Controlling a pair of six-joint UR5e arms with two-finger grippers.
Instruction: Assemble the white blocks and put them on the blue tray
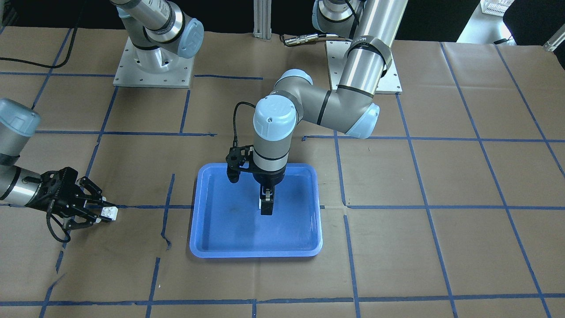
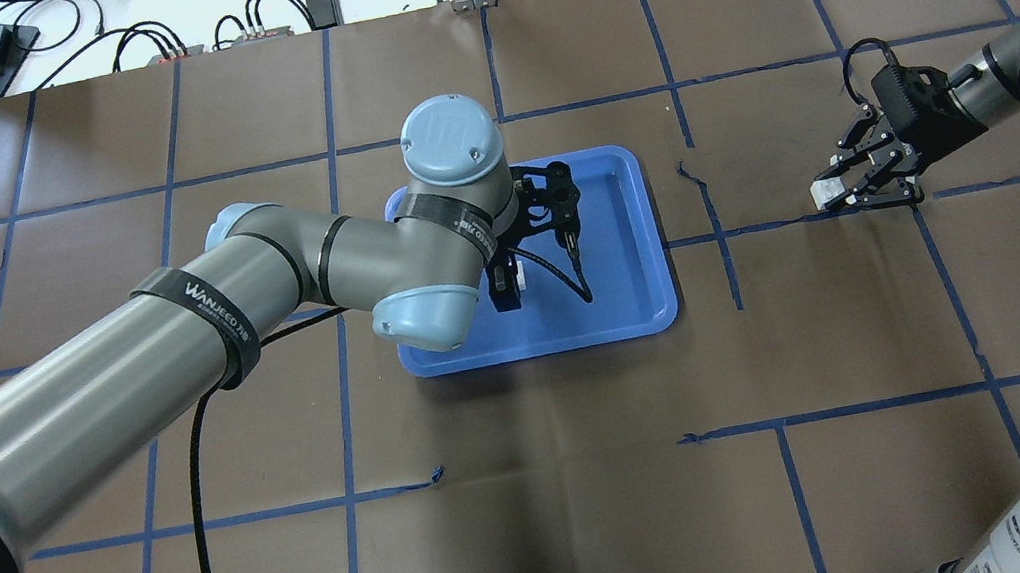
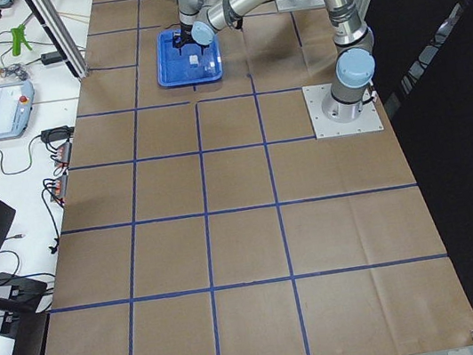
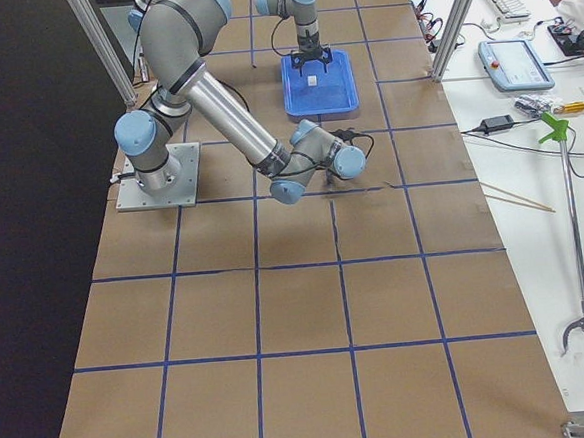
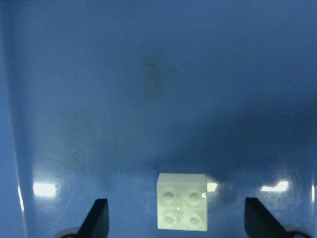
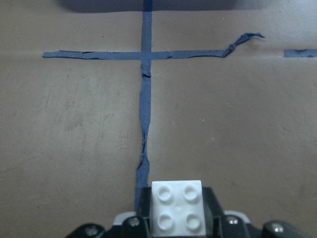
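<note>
Block in tray: one white block (image 5: 182,208) lies studs-up on the blue tray (image 1: 207,249), mid-table (image 1: 441,247).
Left gripper: the left gripper (image 1: 267,207) hangs over it, fingers spread wide, not touching.
Other block: a second white block (image 6: 177,208) is pinched by the right gripper (image 1: 102,214) toward the table's right-arm end, over a blue tape line (image 6: 143,134).

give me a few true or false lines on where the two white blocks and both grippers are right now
1. One white block lies on the blue tray. True.
2. The left gripper is shut on it. False: its fingers stand open on either side of the block.
3. The right gripper holds the other white block. True.
4. The two blocks are joined. False: they are far apart, and the held one is off the tray.
</note>
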